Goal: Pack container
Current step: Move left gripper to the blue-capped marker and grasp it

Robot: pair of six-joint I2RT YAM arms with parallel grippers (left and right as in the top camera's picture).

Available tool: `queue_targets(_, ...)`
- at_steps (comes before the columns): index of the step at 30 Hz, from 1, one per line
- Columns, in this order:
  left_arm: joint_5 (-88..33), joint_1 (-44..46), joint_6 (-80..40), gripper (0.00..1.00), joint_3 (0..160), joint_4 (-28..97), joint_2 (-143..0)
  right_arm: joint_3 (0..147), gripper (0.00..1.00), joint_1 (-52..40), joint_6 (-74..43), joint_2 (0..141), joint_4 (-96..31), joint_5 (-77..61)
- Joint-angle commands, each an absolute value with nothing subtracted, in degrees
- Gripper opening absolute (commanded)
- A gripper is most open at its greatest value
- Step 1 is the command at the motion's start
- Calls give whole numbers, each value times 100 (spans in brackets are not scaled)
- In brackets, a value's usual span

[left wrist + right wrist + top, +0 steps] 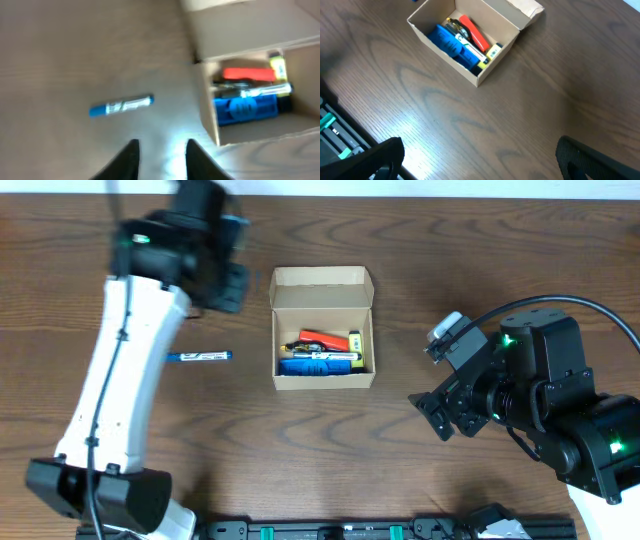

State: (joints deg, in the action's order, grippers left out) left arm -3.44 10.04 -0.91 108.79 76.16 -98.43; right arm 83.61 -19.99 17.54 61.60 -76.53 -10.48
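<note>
At the left side of the overhead picture, the left gripper (161,159) hung above the table near the upper left. Its two fingers were apart and it held nothing. Just ahead of it, in the left middle of the picture, a blue marker (198,356) lay flat on the wood, all alone and well apart from the box. In the middle of the picture sat the container (322,278), with its flap lid open toward the top. Inside it lay a red thing (320,336), a big blue thing (315,365) and a small yellow thing (354,340), all packed close together. At the right side, the right gripper (432,416) waited high over the table, away from the box. Its fingers were spread wide and it held nothing too. The job at hand seemed to be getting the marker into the box, and the left gripper was the closer one. To do it well, it should come straight down over the middle of the marker and pinch it across its thin sides. Then it should lift the marker and lay it the long way on top of the other things, so the lid can shut.
</note>
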Motion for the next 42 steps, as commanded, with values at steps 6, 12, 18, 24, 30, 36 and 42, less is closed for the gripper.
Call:
queue_targets(6,-580,-292,-2169,32,10388,7940,-9754,8355,99,-1953,1739,6149,-7662,-1052)
queue_targets(12,-558,-469,-3179,42,9347,7371,-9756,8355,99,-1953,1739,6149,-7662,-1052)
queue_targets(18,-561,-469,-4401,49,8055,6287,-9756,8355,99,-1953,1739,6149,-7662,-1052)
queue_targets(24,-587,-469,-4886,76,7196,5109,-9760,8355,99,-1953,1739,6149,-7662,-1052)
queue_targets(30,-582,-456,-5561,84,6755,4458,-9815,8355,99,-1953,1739,6149,-7662,-1052)
queue_targets(36,-604,-447,-6040,87,6622,4132,-10038,8355,99,-1953,1739,6149,-7662,-1052)
queue_targets(42,-845,-445,-6136,88,6622,3806,-10425,8355,99,-1953,1739,6149,-7662,-1052)
